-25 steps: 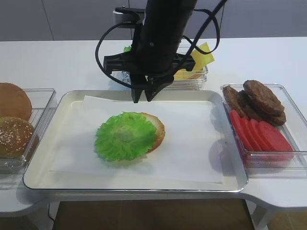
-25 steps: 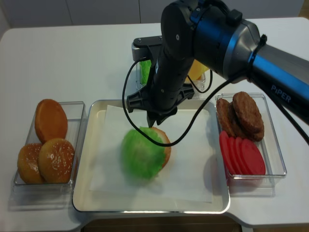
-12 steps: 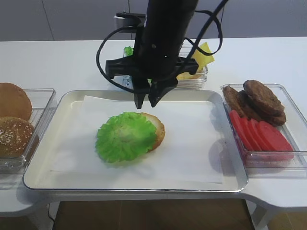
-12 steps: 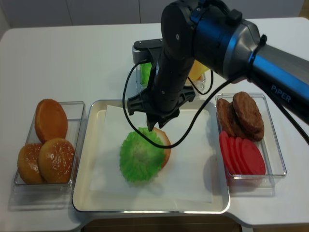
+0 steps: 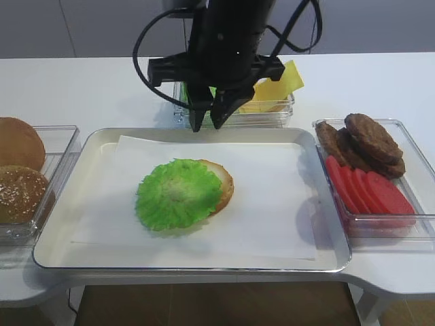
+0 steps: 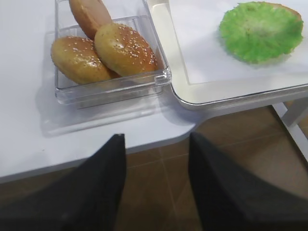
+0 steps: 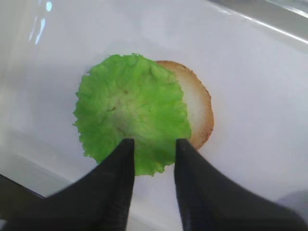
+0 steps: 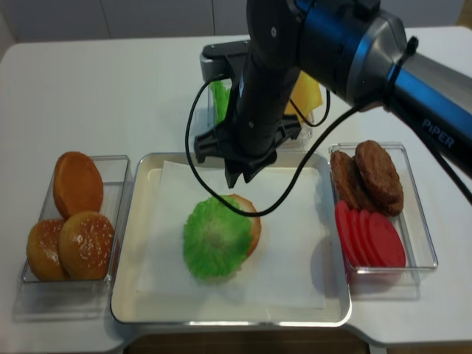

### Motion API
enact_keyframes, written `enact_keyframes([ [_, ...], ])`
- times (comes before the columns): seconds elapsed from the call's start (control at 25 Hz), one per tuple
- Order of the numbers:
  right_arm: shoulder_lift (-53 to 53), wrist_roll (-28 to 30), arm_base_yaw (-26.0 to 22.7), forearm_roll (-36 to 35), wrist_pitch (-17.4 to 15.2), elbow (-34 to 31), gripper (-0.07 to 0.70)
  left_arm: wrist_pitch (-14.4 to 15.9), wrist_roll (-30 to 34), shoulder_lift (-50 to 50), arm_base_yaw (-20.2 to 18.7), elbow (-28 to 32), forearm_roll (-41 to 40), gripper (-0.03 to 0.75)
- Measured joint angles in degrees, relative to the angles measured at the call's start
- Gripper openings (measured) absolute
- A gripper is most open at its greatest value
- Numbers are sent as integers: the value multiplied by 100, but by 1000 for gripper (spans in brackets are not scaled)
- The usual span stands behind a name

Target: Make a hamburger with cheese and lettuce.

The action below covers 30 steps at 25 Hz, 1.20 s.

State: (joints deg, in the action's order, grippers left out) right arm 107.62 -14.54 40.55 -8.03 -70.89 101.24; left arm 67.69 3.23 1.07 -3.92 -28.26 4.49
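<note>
The hamburger bun half (image 5: 223,183) lies cut face up on the white paper in the tray. The lettuce (image 5: 178,193) covers most of it and hangs off its left side. In the right wrist view the lettuce (image 7: 130,113) and the bun's bare rim (image 7: 197,106) lie below my right gripper (image 7: 154,144). That gripper is open with nothing between its fingers. It hangs above the tray's back edge (image 5: 207,123), clear of the lettuce. Cheese (image 5: 275,85) slices sit in the clear box behind the arm. My left gripper (image 6: 156,137) is open and empty, off the table's front left corner above the floor.
The metal tray (image 5: 95,146) fills the middle of the table. A clear box of sesame buns (image 5: 20,183) stands at its left. At its right, another box holds meat patties (image 5: 370,139) and tomato slices (image 5: 370,190). More green leaves (image 8: 220,103) lie beside the cheese.
My right gripper has lifted up and back from the lettuce toward the cheese box, its jaws a little wider. The lettuce stays on the bun.
</note>
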Motion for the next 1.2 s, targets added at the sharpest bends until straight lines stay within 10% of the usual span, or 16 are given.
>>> enact_keyframes([
  [0.4,-852,-11,0,288,-34,0,428,0,0,0,0,0,0,324],
  [0.8,-2057,70,0,452,-106,-12,444,0,0,0,0,0,0,324],
  [1.2,-4259,70,0,513,-137,-2066,444,0,0,0,0,0,0,324],
])
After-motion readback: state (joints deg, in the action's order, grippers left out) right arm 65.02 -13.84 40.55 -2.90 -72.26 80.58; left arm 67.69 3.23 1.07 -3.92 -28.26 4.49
